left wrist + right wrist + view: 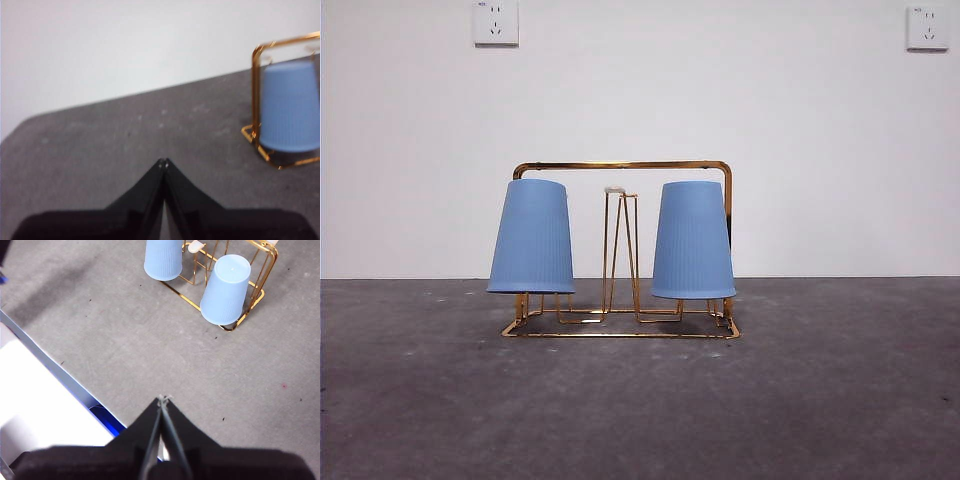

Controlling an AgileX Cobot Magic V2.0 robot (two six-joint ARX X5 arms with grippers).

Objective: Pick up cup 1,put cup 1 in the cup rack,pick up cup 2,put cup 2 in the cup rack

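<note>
Both blue cups sit upside down on the gold wire cup rack (620,250), which stands on the grey tabletop (640,410) in front of a white wall (640,100) that carries two sockets. In the front view one cup (532,237) hangs over a prong at the rack's left end and the other cup (692,240) over a prong at its right end, with the narrow middle prongs bare between them; the cups do not touch each other. Neither arm shows in that view. The left tool (163,161) has its jaws closed tip to tip on nothing, and hovers over bare tabletop well apart from the rack, with the nearest cup (290,107) ahead and off to one side of it. The right tool (163,398) is likewise pinched together and empty, held above the tabletop with the rack (260,290) and both cups well ahead of its tips. Just beside that tool lies a white surface with a blue edge (50,390).
</note>
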